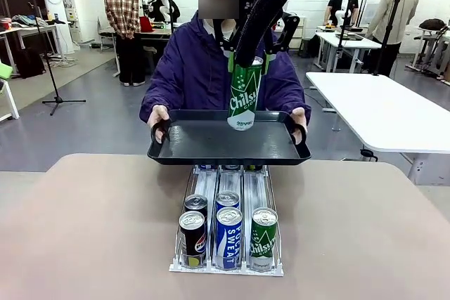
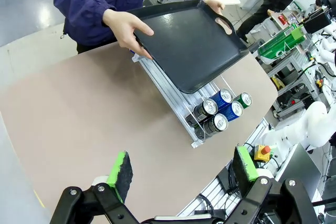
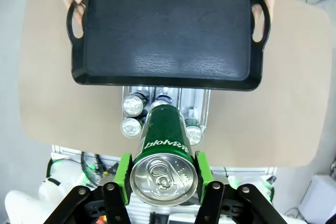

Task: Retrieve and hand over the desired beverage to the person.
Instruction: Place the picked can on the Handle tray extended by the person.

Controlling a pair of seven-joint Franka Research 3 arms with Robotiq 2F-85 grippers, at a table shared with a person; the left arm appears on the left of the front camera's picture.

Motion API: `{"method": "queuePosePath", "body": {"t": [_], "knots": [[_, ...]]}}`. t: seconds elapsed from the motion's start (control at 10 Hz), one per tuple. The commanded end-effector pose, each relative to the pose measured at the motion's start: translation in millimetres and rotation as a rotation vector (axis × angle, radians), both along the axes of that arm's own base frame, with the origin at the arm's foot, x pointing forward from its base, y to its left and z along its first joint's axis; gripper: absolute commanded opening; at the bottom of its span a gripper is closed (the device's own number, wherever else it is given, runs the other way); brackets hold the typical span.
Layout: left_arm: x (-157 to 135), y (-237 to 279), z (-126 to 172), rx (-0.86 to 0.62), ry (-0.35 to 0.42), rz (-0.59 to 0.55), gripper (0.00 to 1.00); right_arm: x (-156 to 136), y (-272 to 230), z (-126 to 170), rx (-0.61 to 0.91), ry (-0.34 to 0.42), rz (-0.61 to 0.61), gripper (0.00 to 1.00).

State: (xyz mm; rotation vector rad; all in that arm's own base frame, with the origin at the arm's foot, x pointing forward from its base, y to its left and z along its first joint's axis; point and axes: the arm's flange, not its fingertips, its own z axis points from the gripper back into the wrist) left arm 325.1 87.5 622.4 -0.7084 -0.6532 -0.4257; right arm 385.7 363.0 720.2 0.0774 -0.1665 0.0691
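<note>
A tall green Chilsung can (image 1: 245, 93) hangs upright just above a black tray (image 1: 211, 142), with my right gripper (image 1: 246, 54) shut on its upper part. From the right wrist view the same green can (image 3: 164, 145) sits between the green pads (image 3: 124, 174), top end toward the camera, above the black tray (image 3: 168, 30). The person (image 1: 204, 61) in a dark purple jacket holds the tray by both handles over the far table edge. My left gripper (image 2: 181, 174) is open high over the table, holding nothing.
A metal can rack (image 1: 228, 233) lies on the brown table (image 1: 84, 230) below the tray, with black, blue and green cans at its near end. A white table (image 1: 387, 114) stands at the right. People stand farther back in the room.
</note>
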Motion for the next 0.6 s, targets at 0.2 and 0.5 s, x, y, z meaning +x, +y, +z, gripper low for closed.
{"method": "queuePosePath", "body": {"t": [0.2,0.5], "knots": [[1.0,0.9,-0.2,-0.007,-0.017,-0.012,1.0,-1.8,-1.6,0.0,-0.003,-0.014,-0.003,0.0],[1.0,0.9,-0.2,-0.007,-0.017,-0.012,1.0,-1.8,-1.6,0.0,-0.003,-0.014,-0.003,0.0]]}}
